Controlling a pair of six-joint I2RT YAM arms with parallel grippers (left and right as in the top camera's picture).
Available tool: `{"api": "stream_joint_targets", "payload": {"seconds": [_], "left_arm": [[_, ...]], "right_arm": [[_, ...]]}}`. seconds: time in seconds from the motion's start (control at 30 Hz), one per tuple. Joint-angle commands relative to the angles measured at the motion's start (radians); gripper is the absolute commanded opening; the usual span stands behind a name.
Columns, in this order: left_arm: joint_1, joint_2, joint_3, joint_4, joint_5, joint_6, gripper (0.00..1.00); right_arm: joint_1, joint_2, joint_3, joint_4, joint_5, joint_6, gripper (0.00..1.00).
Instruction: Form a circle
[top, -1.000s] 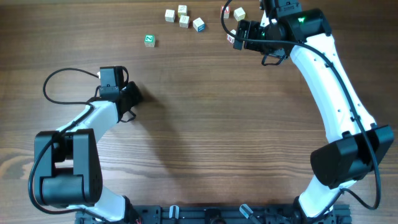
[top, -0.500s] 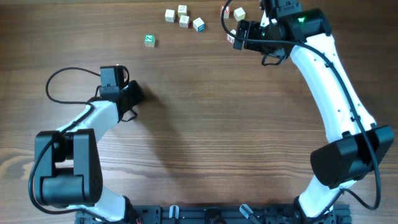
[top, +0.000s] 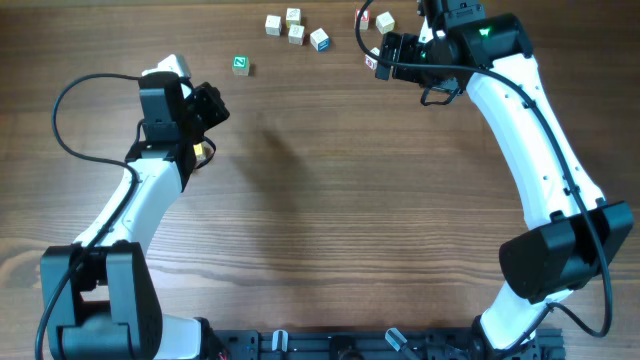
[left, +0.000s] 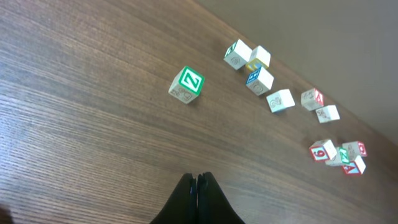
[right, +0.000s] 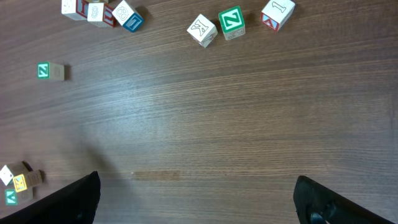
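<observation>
On the left of the wooden tabletop (top: 320, 200), the left gripper (top: 212, 103) (left: 197, 186) is pinched fully closed. Its two black fingertips press together with nothing between them, over bare wood. Ahead of it, apart from everything else, sits a lone green Z cube (top: 240, 64) (left: 186, 84). Further right, near the far edge, lies the circle (top: 296, 34) (left: 258, 57). It is only three small pale cubes bunched close together, one green-marked and one showing a yellow face, a tight clump rather than a ring. A blue-marked cube (top: 319, 39) (left: 280, 99) rests just beside that clump on its right. Right again, a few more cubes (top: 385, 22) lie scattered close to the right gripper (top: 385, 52) (right: 198, 202). That gripper is spread wide and grips nothing. Its fingers (right: 74, 199) sit at the two lower corners of the right wrist view, with wood grain showing between them. Whether it touches the nearest cube I cannot tell.
</observation>
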Motion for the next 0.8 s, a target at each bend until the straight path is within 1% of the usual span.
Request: {"api": "stream_joint_targets", "payload": {"seconds": [0.0, 0.03, 0.07, 0.1, 0.23, 0.37, 0.47, 0.5, 0.6, 0.63, 0.7, 0.77], "left_arm": [[-0.006, -0.036, 0.014, 0.037, -0.055, -0.014, 0.07], [-0.006, -0.047, 0.014, 0.044, -0.093, -0.014, 0.07], [-0.003, -0.068, 0.014, 0.044, -0.163, -0.014, 0.06], [0.003, -0.08, 0.014, 0.044, -0.184, -0.014, 0.06], [0.044, -0.137, 0.014, 0.034, -0.19, -0.012, 0.04], [0.085, -0.165, 0.014, 0.01, -0.186, -0.005, 0.04], [0.119, -0.158, 0.014, -0.001, -0.118, 0.047, 0.06], [0.126, -0.148, 0.014, -0.002, -0.088, 0.045, 0.06], [0.126, -0.088, 0.014, 0.0, -0.005, -0.017, 0.06], [0.126, -0.066, 0.014, 0.002, 0.026, -0.019, 0.06], [0.126, -0.009, 0.014, 0.011, 0.095, -0.094, 0.06], [0.126, 0.02, 0.014, 0.021, 0.107, -0.119, 0.06]], "right_arm": [[0.002, -0.009, 0.009, 0.002, 0.021, 0.005, 1.0], [0.002, -0.009, 0.009, 0.002, 0.021, 0.006, 1.0], [0.002, -0.009, 0.009, 0.002, 0.021, 0.006, 1.0], [0.002, -0.009, 0.009, 0.002, 0.021, 0.005, 1.0], [0.002, -0.009, 0.008, 0.002, 0.021, 0.005, 1.0], [0.002, -0.009, 0.009, 0.002, 0.021, 0.005, 1.0], [0.002, -0.009, 0.009, 0.002, 0.021, 0.005, 1.0], [0.002, -0.009, 0.009, 0.002, 0.021, 0.006, 1.0], [0.002, -0.009, 0.009, 0.002, 0.021, 0.006, 1.0], [0.002, -0.009, 0.009, 0.002, 0.021, 0.006, 1.0], [0.002, -0.009, 0.009, 0.002, 0.021, 0.006, 1.0], [0.002, -0.009, 0.009, 0.002, 0.021, 0.006, 1.0]]}}
